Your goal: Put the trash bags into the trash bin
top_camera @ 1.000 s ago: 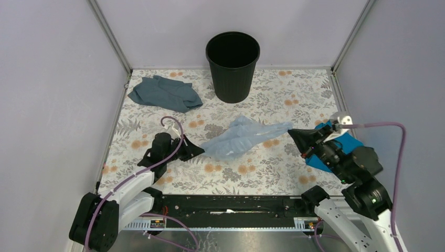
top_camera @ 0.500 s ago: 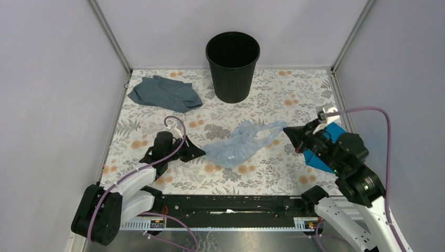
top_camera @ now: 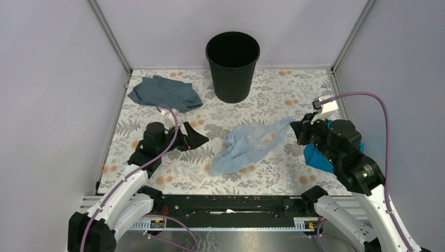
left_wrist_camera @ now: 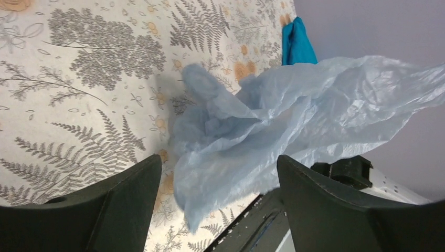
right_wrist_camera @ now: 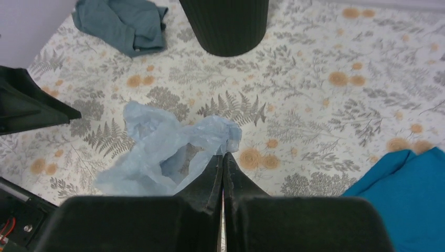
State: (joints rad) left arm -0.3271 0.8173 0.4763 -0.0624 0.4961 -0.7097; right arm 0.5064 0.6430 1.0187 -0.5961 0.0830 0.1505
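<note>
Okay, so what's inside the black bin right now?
Nothing shows inside the trash bin; its dark bottom is hard to make out. The trash bag is outside it, nearer the arms.

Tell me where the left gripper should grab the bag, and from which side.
Take the bag by its bunched loose end, coming in low from the left with the open left gripper. The right gripper pinches the opposite corner, so the bag sags down to that crumpled end.

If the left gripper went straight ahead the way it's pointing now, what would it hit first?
Most likely the trash bag. The left gripper, jaws open, points straight at the bag's crumpled near end, which fills the gap ahead in the wrist view. How far ahead it lies is unclear.
</note>
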